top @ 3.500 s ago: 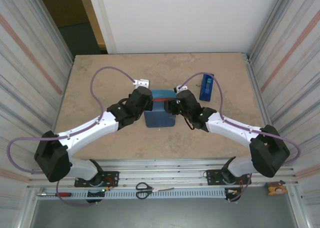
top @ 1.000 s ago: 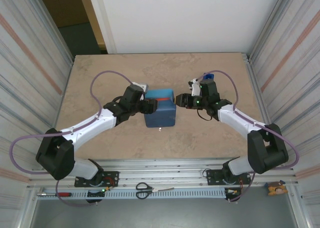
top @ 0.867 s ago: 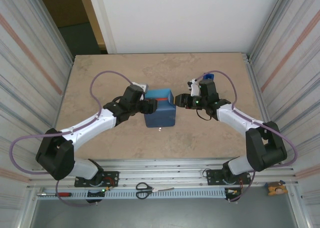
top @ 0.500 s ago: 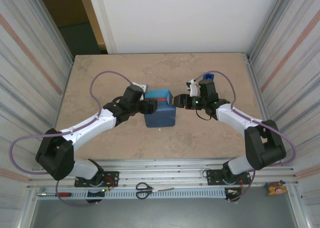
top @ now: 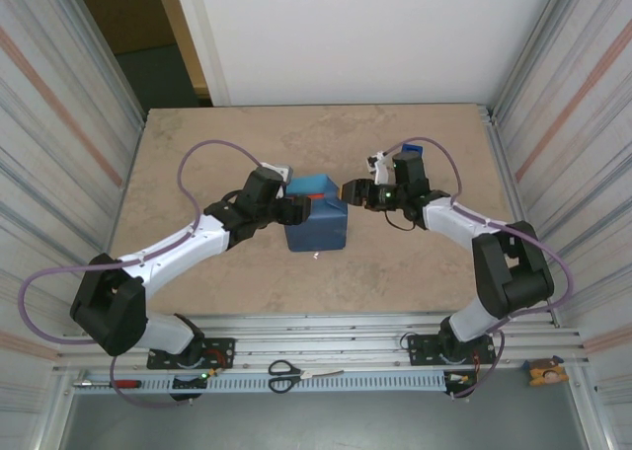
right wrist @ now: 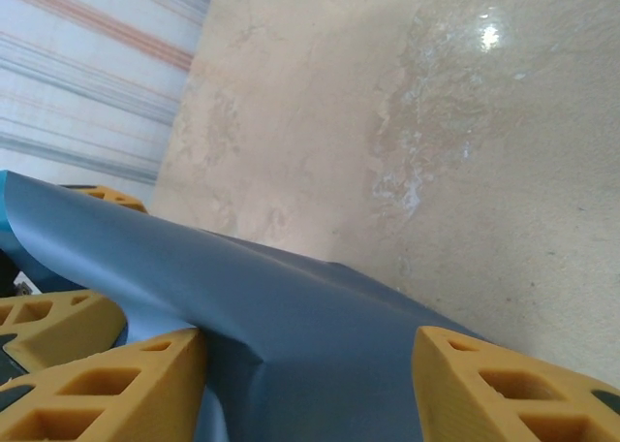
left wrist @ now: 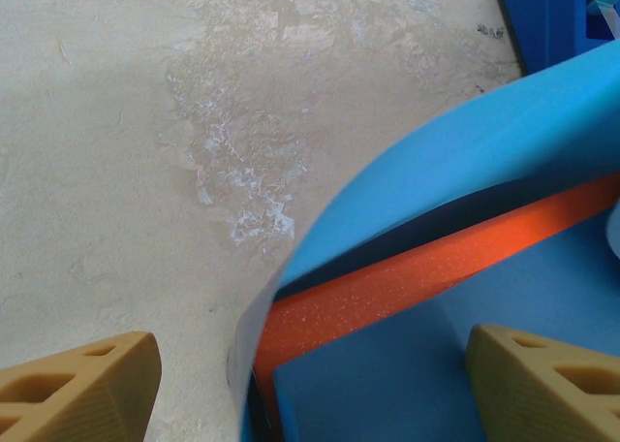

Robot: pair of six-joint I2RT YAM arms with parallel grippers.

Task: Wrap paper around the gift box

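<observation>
The wrap is partly done. The paper (top: pixel 316 231) covers the near face and top of the gift box (left wrist: pixel 426 287), which sits at the middle of the desk (top: pixel 247 282). Along the far edge a light-blue flap stands loose, with an orange strip of box showing under it. Folding that flap, closing the ends and taping appear to remain.

Both arms reach inward, forearms low. The left end effector (top: pixel 299 208) meets the box's left end, fingers apart astride the flap. The right end effector (top: pixel 351 193) meets the right end, fingers apart around a slate fold. The tape dispenser (top: pixel 410 156) stands beyond.
</observation>
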